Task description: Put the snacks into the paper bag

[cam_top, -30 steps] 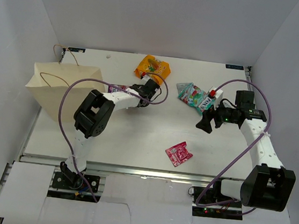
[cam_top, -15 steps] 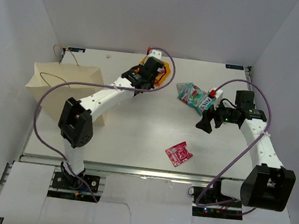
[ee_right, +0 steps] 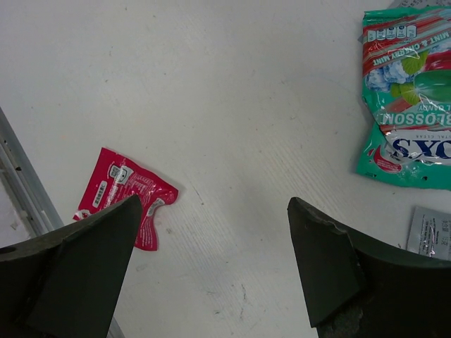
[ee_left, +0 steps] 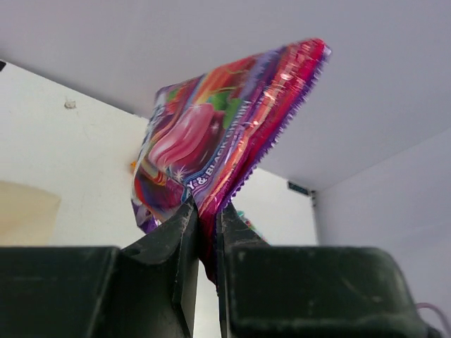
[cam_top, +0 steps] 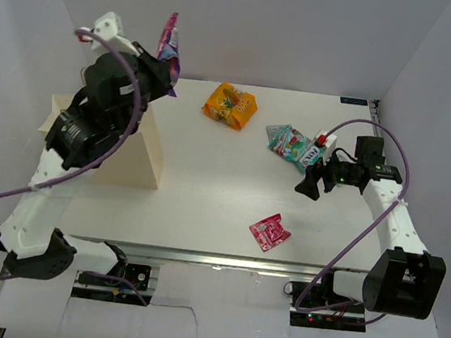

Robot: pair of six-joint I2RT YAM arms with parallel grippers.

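The left gripper was clenched on the lower edge of a glossy purple-and-pink crinkly packet, which stood up and fanned out above the fingertips. In the top view this gripper was raised high at the far left, with the packet above it and the plain beige-tan paper bag just beside and below, partly hidden by the arm.

The right gripper was spread wide and grasped nothing, hanging over a bare part of the white surface. A small flat red-pink packet lay beside its left finger, and a teal-green packet with red and white print lay well off to the other side, with a small silver-grey packet just beside it.

From above, the right gripper sat between the teal-green packet and the red-pink packet. An orange-yellow packet rested on the surface near the far edge, apart from both grippers.
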